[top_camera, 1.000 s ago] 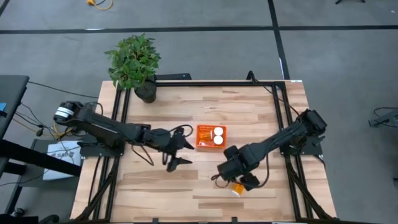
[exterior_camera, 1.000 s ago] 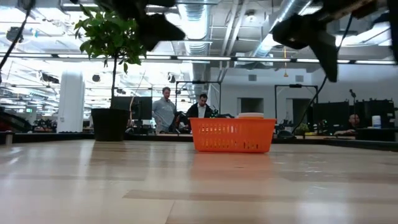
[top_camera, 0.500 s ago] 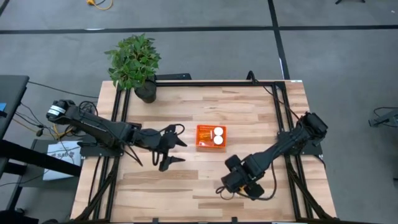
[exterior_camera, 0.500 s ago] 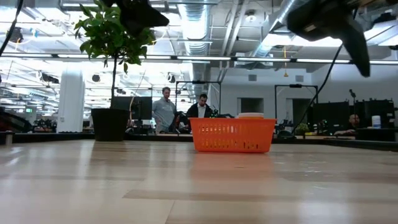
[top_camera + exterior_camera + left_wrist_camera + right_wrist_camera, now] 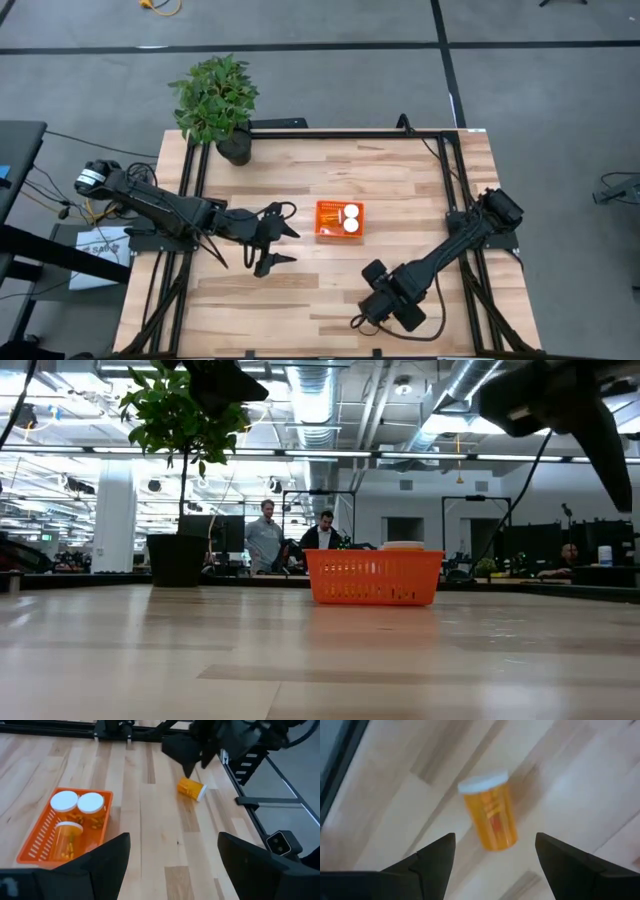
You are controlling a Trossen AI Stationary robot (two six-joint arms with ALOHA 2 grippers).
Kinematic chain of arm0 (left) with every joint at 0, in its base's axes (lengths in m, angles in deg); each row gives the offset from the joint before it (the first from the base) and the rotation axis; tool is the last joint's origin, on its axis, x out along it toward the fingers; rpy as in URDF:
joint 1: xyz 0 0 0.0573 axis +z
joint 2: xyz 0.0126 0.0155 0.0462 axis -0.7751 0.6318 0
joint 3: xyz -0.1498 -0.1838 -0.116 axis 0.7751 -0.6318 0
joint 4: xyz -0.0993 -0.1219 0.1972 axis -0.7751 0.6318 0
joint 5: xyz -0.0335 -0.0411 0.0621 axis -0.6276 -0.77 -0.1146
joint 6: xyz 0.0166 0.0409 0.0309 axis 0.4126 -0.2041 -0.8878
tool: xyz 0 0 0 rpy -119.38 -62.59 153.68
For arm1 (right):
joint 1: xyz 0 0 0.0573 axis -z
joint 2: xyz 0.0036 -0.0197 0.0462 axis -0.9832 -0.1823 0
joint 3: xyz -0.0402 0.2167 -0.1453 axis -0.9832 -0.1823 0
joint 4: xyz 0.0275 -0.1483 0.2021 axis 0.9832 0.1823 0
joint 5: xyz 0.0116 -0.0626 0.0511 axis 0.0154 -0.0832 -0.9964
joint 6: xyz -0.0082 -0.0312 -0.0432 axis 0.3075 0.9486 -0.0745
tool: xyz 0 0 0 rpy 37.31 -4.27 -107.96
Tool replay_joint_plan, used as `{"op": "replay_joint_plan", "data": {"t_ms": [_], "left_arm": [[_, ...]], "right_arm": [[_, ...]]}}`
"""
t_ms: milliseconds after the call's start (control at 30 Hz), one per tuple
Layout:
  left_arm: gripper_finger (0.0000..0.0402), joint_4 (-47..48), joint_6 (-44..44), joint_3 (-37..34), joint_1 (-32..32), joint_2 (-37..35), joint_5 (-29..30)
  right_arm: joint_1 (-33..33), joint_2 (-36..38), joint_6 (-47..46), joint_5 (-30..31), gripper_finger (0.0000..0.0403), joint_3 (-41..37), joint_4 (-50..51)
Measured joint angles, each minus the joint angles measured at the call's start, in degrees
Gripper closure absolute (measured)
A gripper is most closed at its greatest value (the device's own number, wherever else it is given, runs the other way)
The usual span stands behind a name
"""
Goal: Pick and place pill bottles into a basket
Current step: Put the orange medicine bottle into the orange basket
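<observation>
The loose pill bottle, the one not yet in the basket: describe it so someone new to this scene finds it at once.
Start at the orange basket mid-table, which already holds three pill bottles. Move toward the right arm's side of the wooden table, where the right hand hovers open above a lone pill bottle. Unlike the others it lies on its side on bare wood, outside the basket.

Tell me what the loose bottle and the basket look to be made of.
Loose pill bottle: likely translucent orange plastic, glossy, with a matte white cap; it lies on its side. Basket: probably molded orange plastic, given its slotted, uniformly colored walls. Table: pale wood planks with visible grain.
</observation>
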Motion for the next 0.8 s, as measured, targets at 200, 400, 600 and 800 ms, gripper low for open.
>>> {"op": "replay_joint_plan", "data": {"t_ms": [200, 400, 600, 800], "left_arm": [[0.0111, 0.0, 0.0, 0.0, -0.4, 0.0, 0.0], [0.0111, 0.0, 0.0, 0.0, -1.2, 0.0, 0.0], [0.0111, 0.0, 0.1, 0.0, -1.5, 0.0, 0.0], [0.0111, 0.0, 0.5, 0.0, -1.4, 0.0, 0.0]], "right_arm": [[0.2, 0.0, -0.1, 1.3, 0.0132, -1.5, -0.4], [0.1, 0.0, -0.8, 1.3, 0.0132, -5.6, -1.4], [0.1, 0.0, -1.3, 1.2, 0.0132, -7.5, -7.5], [0.1, 0.0, -1.1, 1.1, 0.0132, -8.5, -9.5]]}}
